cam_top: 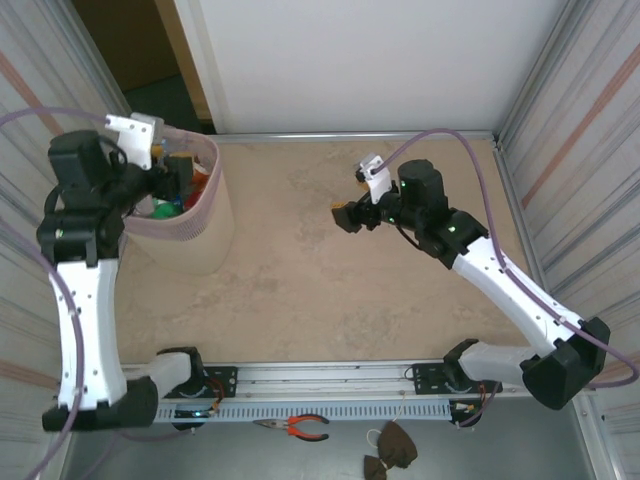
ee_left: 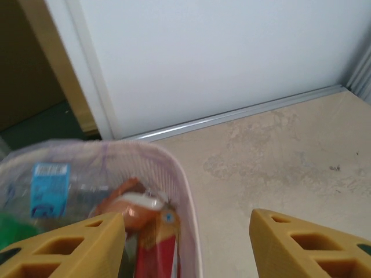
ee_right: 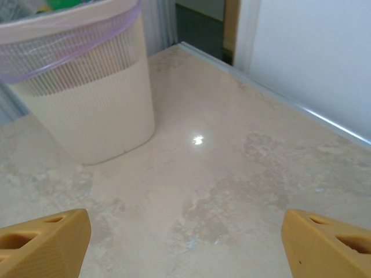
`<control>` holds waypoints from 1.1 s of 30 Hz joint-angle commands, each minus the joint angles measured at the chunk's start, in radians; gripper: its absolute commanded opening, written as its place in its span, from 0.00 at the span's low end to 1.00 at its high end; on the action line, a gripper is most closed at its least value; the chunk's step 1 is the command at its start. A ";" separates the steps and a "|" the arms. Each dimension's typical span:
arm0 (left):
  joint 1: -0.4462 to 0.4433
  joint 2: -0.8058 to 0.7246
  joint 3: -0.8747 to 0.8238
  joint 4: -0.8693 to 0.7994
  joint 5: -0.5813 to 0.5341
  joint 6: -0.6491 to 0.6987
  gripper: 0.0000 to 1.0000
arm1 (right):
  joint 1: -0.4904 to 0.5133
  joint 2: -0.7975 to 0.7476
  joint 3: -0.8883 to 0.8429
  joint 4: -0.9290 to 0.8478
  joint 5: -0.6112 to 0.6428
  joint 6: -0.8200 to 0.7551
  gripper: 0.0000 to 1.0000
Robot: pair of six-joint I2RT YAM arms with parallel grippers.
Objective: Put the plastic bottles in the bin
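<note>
Left pincer (ee_left: 186, 234): held above the bin (ee_left: 184, 174) at the far left; the fingers are parted to a middling gap and nothing is seen between them.
Right pincer (ee_right: 185, 231): held over the table (ee_right: 220, 174), right of centre and well apart from the bin; the fingers are spread wide and nothing is gripped.
Bottles (ee_left: 49, 186): seen heaped inside the bin; a blue label, a red label and green plastic can be made out.
Handling: judged light, thin-walled and slick; denting is to be expected under a hard squeeze, and rolling when laid flat.
Grasp point: best taken across the mid-body, or at the stiffer neck below the cap.
Surface: flat, beige, stone-patterned and glossy; low friction is to be assumed.
Room: closed in by a white wall panel (cam_top: 360, 60) at the far side and ribbed side walls (cam_top: 590, 90); pliers (cam_top: 300, 428) are seen at the near edge.
</note>
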 commanded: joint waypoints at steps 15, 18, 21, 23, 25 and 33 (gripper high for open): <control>0.309 0.080 -0.127 -0.078 0.026 -0.060 0.34 | -0.106 -0.091 -0.089 -0.003 -0.115 0.045 0.84; 0.309 0.127 -0.156 -0.071 0.098 -0.051 0.31 | -0.108 -0.100 -0.098 -0.006 -0.109 0.045 0.84; 0.309 0.140 -0.187 -0.071 0.157 -0.052 0.27 | -0.109 -0.105 -0.099 -0.007 -0.107 0.049 0.84; 0.309 0.120 -0.198 -0.068 0.158 -0.062 0.27 | -0.110 -0.106 -0.097 -0.010 -0.107 0.049 0.84; 0.310 0.079 -0.205 -0.060 0.143 -0.073 0.29 | -0.109 -0.108 -0.092 -0.019 -0.104 0.046 0.84; 0.309 -0.101 -0.236 -0.106 0.085 -0.126 0.40 | -0.122 -0.132 -0.105 -0.041 -0.079 0.049 0.84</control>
